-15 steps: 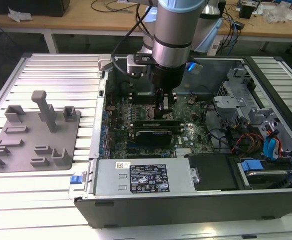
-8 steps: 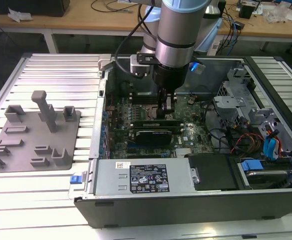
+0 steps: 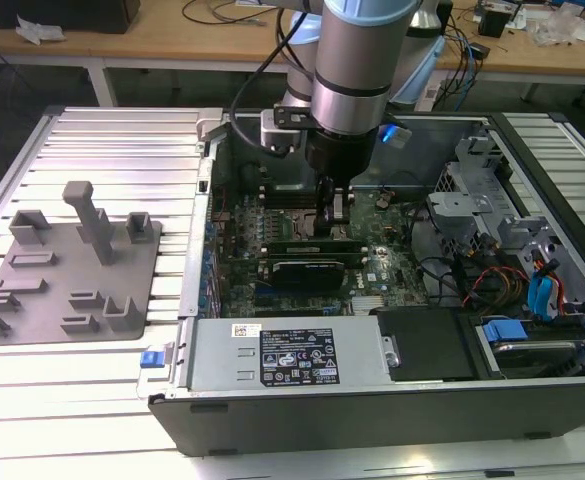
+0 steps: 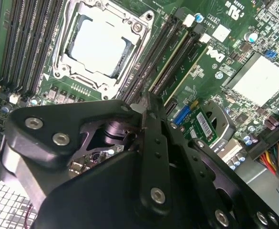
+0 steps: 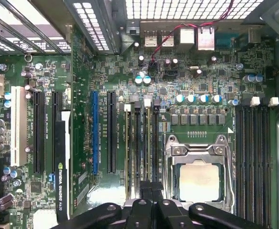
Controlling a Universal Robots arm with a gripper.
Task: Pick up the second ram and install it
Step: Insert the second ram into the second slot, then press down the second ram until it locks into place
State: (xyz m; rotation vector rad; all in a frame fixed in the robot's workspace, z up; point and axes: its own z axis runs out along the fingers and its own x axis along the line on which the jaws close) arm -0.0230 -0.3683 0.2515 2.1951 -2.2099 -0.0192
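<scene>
1. My gripper (image 3: pixel 334 222) is lowered inside the open computer case (image 3: pixel 272 412), over the motherboard (image 5: pixel 115 71), right at the memory slots (image 5: pixel 141 148) beside the processor socket (image 5: pixel 199 179).
2. My fingers (image 4: pixel 151 143) are drawn together, their tips pressed down on the top edge of the second ram (image 4: pixel 175 57), which stands upright in one of those slots.
3. In the exterior view, the grey fixture (image 3: pixel 67 275) lies on the table at the exterior view's left, well apart from me.
</scene>
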